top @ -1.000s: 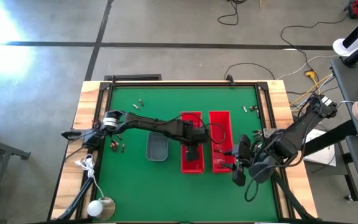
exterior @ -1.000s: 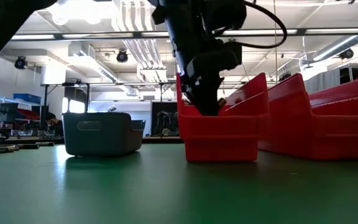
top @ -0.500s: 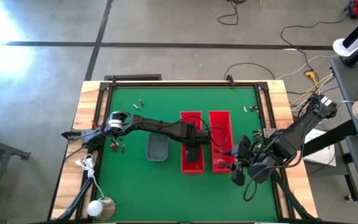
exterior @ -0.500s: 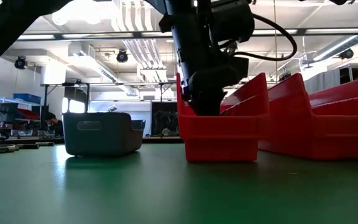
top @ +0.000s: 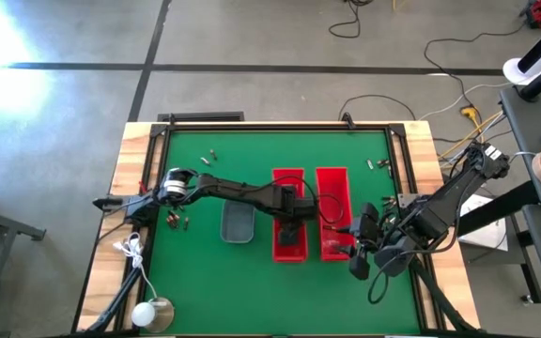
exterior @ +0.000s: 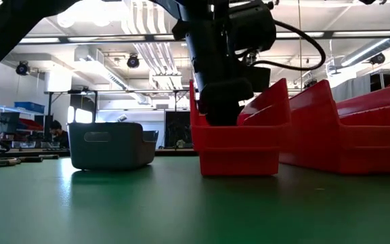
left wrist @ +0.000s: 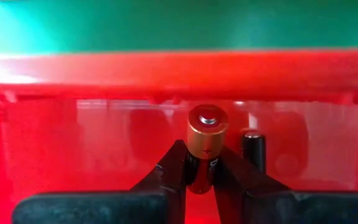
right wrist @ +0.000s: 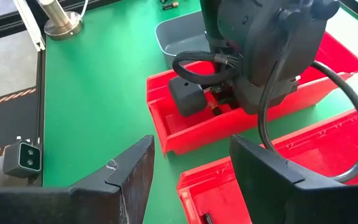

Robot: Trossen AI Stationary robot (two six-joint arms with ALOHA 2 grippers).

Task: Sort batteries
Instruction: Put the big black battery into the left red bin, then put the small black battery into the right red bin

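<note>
pinching a copper-topped battery [left wrist: 204, 149], left gripper [left wrist: 201, 171] inside red bin [left wrist: 92, 81]; label unreadable

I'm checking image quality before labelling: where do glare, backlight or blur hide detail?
High view: the floor at top left is washed out white. Low view: bright ceiling lights leave the left hand a dark shape over the red bin. Left wrist view: the bin wall is blurred; the held battery is sharp.

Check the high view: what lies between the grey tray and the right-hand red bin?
The other red bin sits between the grey tray and the right-hand red bin, with the left claw holding a battery inside it.
</note>
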